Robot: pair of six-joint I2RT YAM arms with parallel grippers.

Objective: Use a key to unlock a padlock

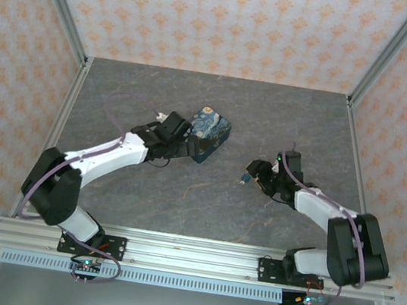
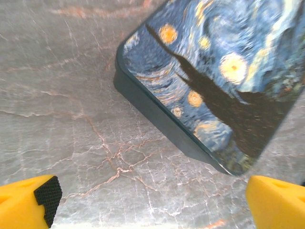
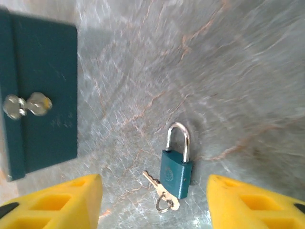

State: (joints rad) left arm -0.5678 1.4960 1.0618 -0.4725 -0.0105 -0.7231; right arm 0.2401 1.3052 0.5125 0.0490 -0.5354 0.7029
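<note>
As the right pincer (image 3: 152,202) hung spread over the padlock (image 3: 176,179), it probably needed to pinch the body, not the key (image 3: 164,195).

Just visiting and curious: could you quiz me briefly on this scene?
1. True or false: the right gripper is clamped on the padlock.
2. The box lid's print shows: A) sunflowers, B) a swirling starry night sky, C) stripes.
3. What small metal thing lies on the table beside the padlock?
Answers: 1 false, it is open; 2 B; 3 the key, on its ring.
</note>
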